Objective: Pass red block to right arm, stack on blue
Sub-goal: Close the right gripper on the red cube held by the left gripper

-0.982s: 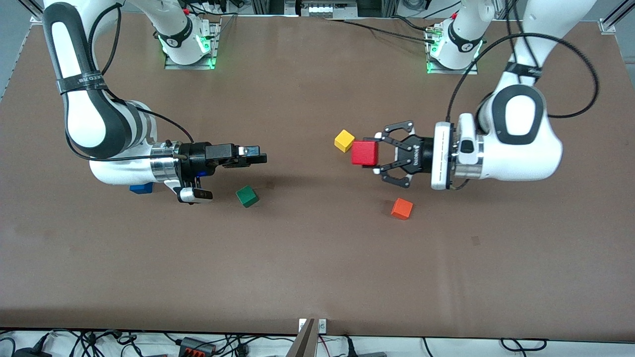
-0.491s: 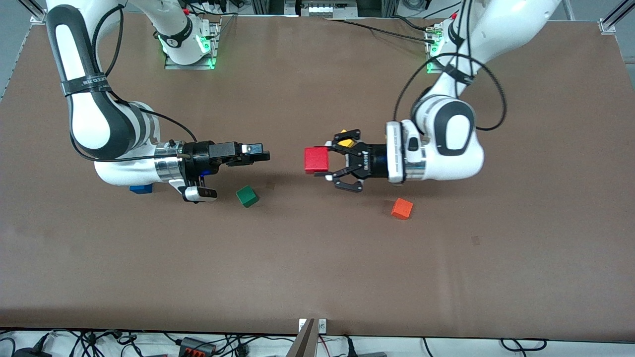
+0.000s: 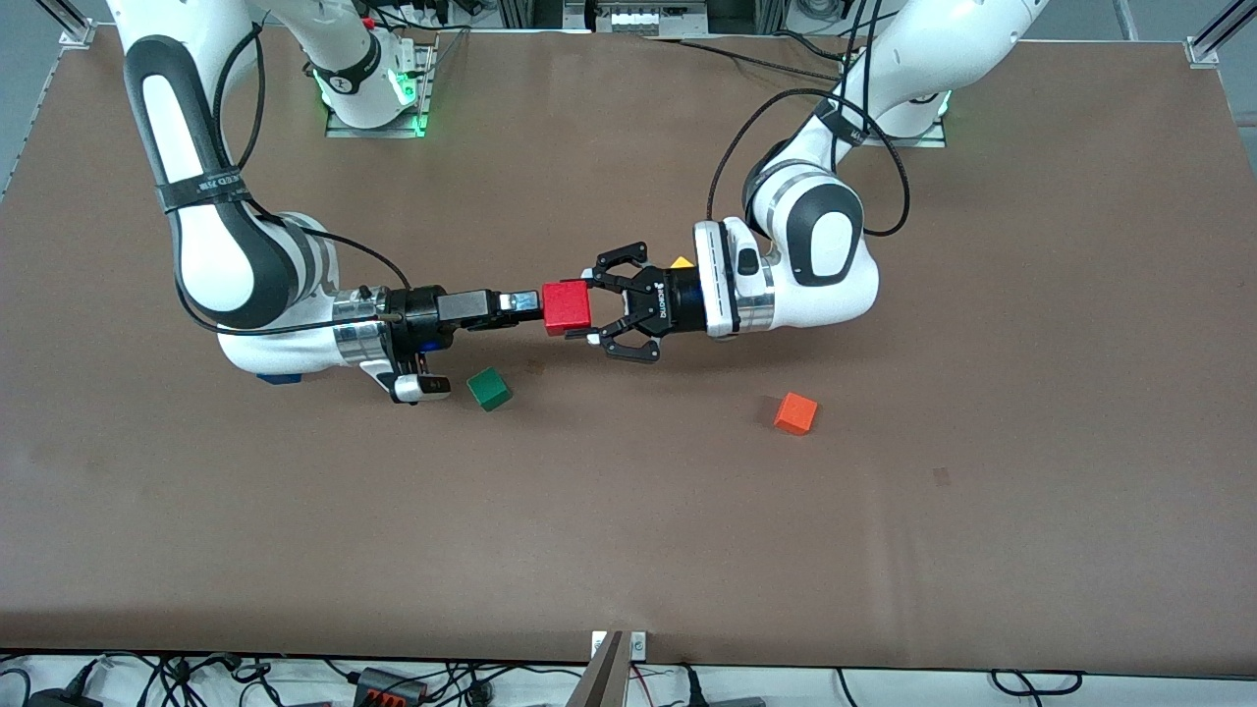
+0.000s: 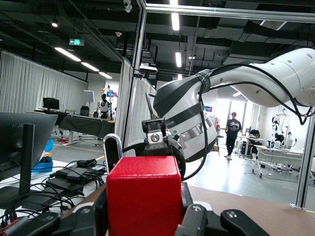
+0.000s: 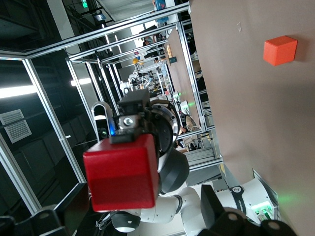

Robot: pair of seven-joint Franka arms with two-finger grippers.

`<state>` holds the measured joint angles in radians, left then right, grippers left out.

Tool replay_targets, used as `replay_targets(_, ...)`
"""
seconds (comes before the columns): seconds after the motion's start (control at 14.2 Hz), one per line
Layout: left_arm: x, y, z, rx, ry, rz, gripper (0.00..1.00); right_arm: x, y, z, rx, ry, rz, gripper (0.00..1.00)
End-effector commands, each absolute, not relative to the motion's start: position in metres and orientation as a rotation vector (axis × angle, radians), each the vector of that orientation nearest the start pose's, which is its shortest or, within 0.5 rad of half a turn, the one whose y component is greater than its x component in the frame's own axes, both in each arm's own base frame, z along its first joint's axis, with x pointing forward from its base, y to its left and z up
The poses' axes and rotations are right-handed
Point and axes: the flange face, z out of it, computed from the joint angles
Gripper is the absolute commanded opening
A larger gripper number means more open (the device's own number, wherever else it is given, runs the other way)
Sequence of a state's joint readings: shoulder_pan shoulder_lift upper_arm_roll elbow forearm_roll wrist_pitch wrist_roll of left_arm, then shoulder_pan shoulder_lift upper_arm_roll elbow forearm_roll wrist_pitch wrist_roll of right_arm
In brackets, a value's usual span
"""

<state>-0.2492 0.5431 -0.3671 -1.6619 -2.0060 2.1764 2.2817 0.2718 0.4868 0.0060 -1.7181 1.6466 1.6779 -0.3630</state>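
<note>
Handover at mid-table, as I saw it from the remote station. The left gripper (image 3: 601, 316) held the red block (image 3: 568, 307) in the air, its splayed black fingers clamped on the block's sides — the same grip showed in the left wrist view, where the block (image 4: 143, 194) filled the foreground. The right gripper (image 3: 527, 305) pointed straight at the block with its tips at the block's face; its fingers stood apart, one on each side of the block in the right wrist view (image 5: 123, 172), and I could not confirm that they touched it. The blue cube (image 3: 278, 377) lay on the table under the right arm's wrist, mostly hidden. The green cube (image 3: 489, 389) sat near the right gripper, nearer the front camera; the orange cube (image 3: 795, 413) lay well apart toward the left arm's end — and a yellow cube (image 3: 681, 262) peeked out from under the left wrist.
</note>
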Motion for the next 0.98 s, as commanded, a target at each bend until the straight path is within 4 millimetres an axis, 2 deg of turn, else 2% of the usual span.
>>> replay_targets(0.0, 0.588, -0.406, 0.368, 1.299, -0.948, 1.339, 0.09, 0.614, 0.282, 0.370, -1.565, 0.092, 0.318, 1.00)
replay_targets(0.35, 0.582, -0.413, 0.365, 1.302, -0.924, 1.332, 0.10, 0.622, 0.290, 0.391, -1.574, 0.122, 0.344, 1.00)
replay_targets(0.63, 0.580, -0.415, 0.364, 1.302, -0.926, 1.328, 0.10, 0.623, 0.311, 0.394, -1.620, 0.117, 0.307, 1.00)
replay_targets(0.7, 0.580, -0.415, 0.364, 1.302, -0.926, 1.328, 0.10, 0.623, 0.310, 0.389, -1.645, 0.112, 0.308, 1.00)
replay_targets(0.91, 0.580, -0.416, 0.365, 1.300, -0.925, 1.327, 0.10, 0.628, 0.309, 0.395, -1.705, 0.058, 0.293, 0.98)
